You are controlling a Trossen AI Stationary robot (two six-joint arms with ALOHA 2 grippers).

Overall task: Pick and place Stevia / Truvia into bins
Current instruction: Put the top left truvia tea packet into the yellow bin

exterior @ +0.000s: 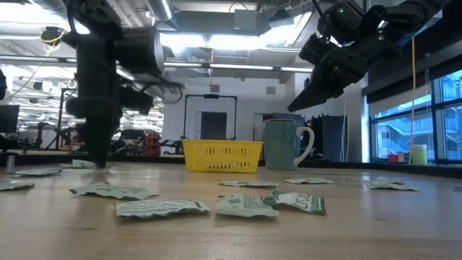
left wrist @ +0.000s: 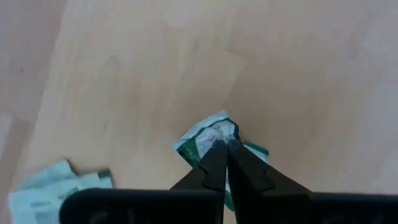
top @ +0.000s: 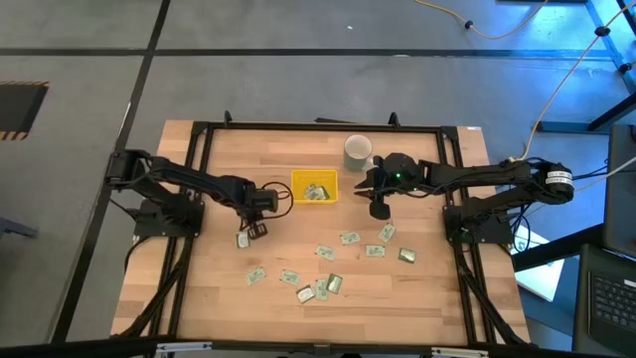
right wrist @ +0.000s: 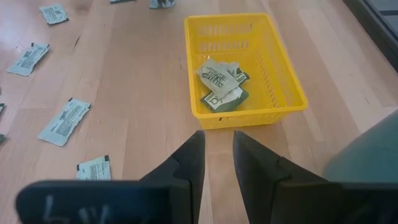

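Several pale green and white Stevia sachets (top: 328, 264) lie flat and scattered on the wooden table. The yellow bin (top: 314, 186) stands at the table's far middle with a few sachets (right wrist: 221, 84) in it. My left gripper (left wrist: 225, 144) points down left of the bin, shut on one crumpled sachet (left wrist: 199, 140). Another sachet (left wrist: 50, 190) lies flat close beside it. My right gripper (right wrist: 217, 149) hangs open above the table just right of the bin, slanting down toward it, with nothing between its fingers. My left gripper pinches the sachet at a bunched-up, raised part (left wrist: 217, 130) between its two fingertips. The fingers come from above, pointing down. The rest of the sachet (left wrist: 189, 149) spreads out under the fingers on the table.
A grey-green mug (top: 358, 151) stands just right of the bin's far corner, close to my right arm. Black frame rails (top: 199, 199) run along the table's left, right and far sides. Bare wood lies between the bin and the loose sachets.
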